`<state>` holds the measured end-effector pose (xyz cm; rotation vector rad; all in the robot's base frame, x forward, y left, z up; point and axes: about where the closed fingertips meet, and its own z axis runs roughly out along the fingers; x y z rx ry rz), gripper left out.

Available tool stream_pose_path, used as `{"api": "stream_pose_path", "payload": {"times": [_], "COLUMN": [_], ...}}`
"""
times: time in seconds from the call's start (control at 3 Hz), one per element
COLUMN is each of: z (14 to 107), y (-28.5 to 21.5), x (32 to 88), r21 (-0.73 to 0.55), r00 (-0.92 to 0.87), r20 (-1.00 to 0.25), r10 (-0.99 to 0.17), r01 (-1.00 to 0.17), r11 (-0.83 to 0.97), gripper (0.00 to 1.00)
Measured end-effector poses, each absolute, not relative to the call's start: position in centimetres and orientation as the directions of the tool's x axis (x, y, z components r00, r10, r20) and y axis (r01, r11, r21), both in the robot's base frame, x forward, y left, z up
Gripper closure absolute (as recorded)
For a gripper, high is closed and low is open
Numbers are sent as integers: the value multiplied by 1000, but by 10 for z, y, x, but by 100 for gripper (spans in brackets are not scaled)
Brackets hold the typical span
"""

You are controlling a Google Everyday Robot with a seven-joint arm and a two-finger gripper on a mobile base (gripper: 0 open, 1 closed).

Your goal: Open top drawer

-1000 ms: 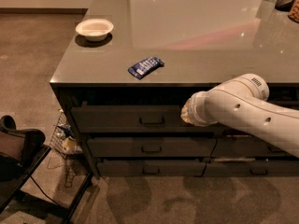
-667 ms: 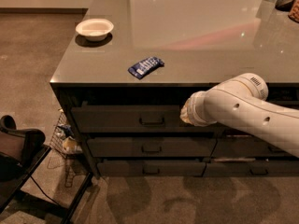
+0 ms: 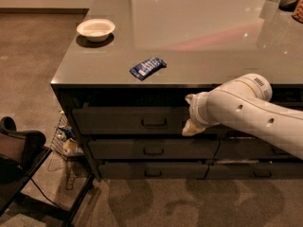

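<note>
The gripper [image 3: 190,114] sat just right of the frame's centre, pressed close to the right part of the top drawer [image 3: 118,119], a little to the right of the drawer's small bar handle [image 3: 154,123]; it was wide open and gripping nothing. The white arm [image 3: 246,112] ran from it to the right edge of the frame. The top drawer lay directly beneath the edge of the grey countertop [image 3: 199,41], with a dark gap above its front. Below it were two shallower dark drawers [image 3: 142,149]. On the countertop a blue packet [image 3: 147,67] lay near the front edge, and a white bowl [image 3: 95,29] stood at the upper left. A wire basket [image 3: 64,138] stood on the floor beside the cabinet's left side.
</note>
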<state>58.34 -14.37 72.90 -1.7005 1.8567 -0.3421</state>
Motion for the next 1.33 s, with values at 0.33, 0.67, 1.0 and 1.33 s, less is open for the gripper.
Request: {"api": "stream_pose_path", "payload": {"times": [0.33, 0.67, 1.0, 1.33], "z": [730, 729, 707, 679], "y": [-143, -143, -131, -116], "x": [583, 583, 586, 594], "r21": [-559, -559, -513, -464], "r00": [-7, -7, 32, 66], "r20": [-248, -248, -235, -258], "r10": [-969, -969, -971, -964], "r01": [-816, -816, -853, -884], "r11": [149, 149, 96, 63], "gripper": [0, 0, 18, 41]}}
